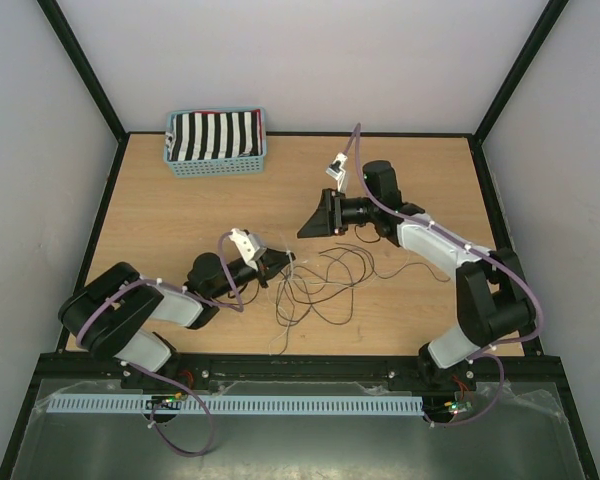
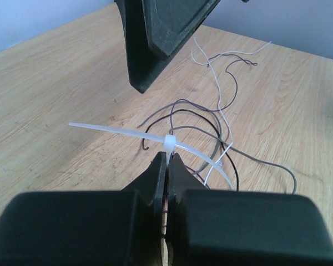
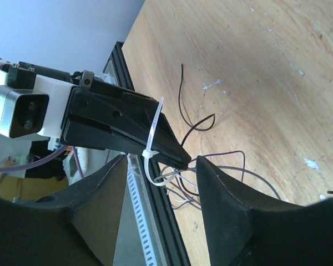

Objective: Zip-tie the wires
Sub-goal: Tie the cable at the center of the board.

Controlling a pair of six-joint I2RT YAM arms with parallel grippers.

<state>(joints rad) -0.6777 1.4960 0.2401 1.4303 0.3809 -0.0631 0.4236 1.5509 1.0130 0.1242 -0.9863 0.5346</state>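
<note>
Cinching of the bundle is being judged as the step in hand. The wires are lying in a loose tangle on the table, near its middle and between the two arms. Some strands are being gathered through the loop of a white zip tie, whose head is sitting right at the fingertips of the left gripper. That gripper's jaws are being pressed fully together, seemingly on the tie's strap just under the head; whether strands are being pinched along with it cannot be told. The tie's free tail is sticking out sideways from the head and is not being gripped by anything.

The right gripper is being held just beyond the left one, on its far side. Its jaws are standing moderately wide and nothing is being held between them; in its own view the left gripper's tip and the tie are being framed by that gap.

The loop is being judged as not yet snug, and many strands are lying outside it. The next move is being read as a catch on the thin tail by the right gripper, followed by a pull away from the head while the left gripper is anchoring the tie
</note>
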